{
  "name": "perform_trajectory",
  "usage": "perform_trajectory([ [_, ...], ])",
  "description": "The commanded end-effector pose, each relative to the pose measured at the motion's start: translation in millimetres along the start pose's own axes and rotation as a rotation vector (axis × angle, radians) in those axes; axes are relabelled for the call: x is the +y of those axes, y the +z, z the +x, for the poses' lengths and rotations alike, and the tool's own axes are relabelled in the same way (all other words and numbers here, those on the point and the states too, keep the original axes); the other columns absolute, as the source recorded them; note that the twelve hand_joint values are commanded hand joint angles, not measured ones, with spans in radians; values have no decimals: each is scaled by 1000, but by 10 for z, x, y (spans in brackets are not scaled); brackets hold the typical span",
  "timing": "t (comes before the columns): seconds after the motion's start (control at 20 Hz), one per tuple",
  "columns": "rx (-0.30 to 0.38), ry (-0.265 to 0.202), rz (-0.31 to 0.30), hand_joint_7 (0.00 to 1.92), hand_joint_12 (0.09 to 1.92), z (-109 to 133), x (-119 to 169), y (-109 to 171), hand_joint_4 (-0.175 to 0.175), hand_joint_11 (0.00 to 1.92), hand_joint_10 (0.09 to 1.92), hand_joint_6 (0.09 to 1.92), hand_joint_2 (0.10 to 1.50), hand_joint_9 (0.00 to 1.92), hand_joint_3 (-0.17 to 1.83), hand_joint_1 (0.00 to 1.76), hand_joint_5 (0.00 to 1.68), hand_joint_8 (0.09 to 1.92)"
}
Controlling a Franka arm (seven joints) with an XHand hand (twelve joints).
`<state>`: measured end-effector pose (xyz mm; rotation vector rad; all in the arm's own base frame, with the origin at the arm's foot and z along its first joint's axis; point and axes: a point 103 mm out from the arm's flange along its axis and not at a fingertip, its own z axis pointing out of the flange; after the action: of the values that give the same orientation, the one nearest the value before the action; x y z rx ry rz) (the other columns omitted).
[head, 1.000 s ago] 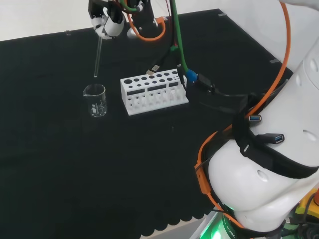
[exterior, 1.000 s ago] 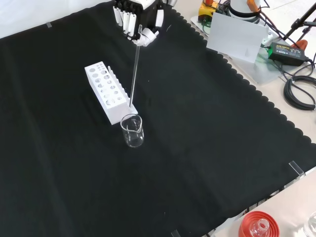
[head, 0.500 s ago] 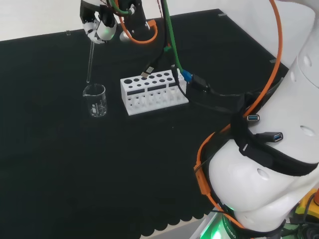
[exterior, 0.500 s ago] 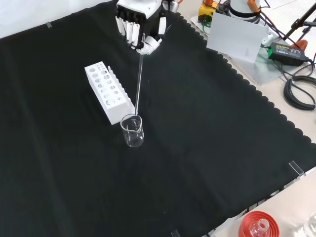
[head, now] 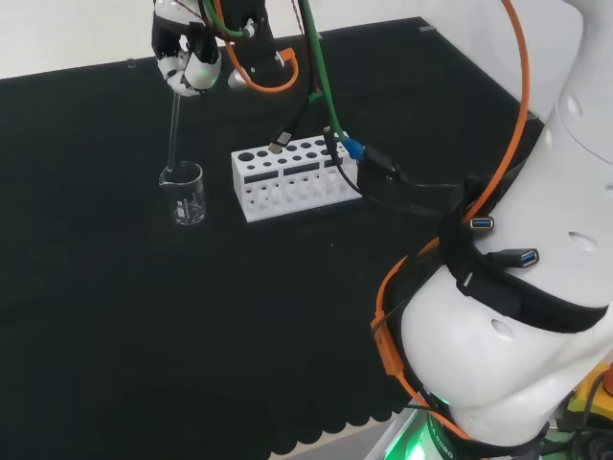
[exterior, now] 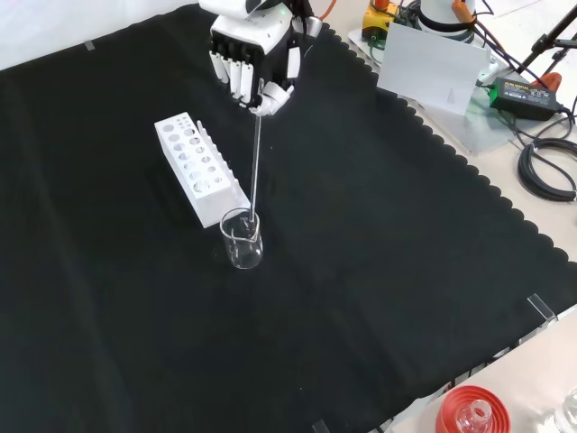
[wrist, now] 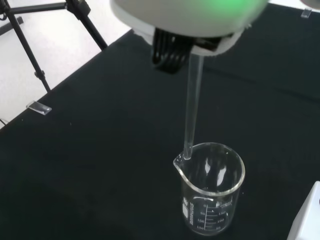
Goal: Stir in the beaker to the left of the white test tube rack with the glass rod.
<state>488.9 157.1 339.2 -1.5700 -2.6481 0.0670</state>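
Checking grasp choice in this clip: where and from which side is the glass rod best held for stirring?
At its top end, from above, as the hand holds it now: the glass rod hangs near upright with its tip at the beaker rim, leaving the lower length free.

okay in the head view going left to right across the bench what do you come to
glass rod held by the hand → beaker → white test tube rack → the arm's own white links
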Motion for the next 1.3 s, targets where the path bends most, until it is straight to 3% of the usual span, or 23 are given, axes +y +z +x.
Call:
perform_trajectory([
  [0.05, -2, -6, 27, 1226, 724, -115, 64, 137, -175, 1604, 568, 911, 588, 1729, 861, 1315, 1168, 907],
  [0.6, 14, -22, 67, 1228, 723, -357, 250, 404, -175, 1606, 564, 910, 587, 1731, 862, 1315, 1169, 905],
  [1.3, 33, -43, 122, 1228, 723, -490, 482, 730, -175, 1608, 561, 908, 587, 1733, 861, 1315, 1170, 904],
])
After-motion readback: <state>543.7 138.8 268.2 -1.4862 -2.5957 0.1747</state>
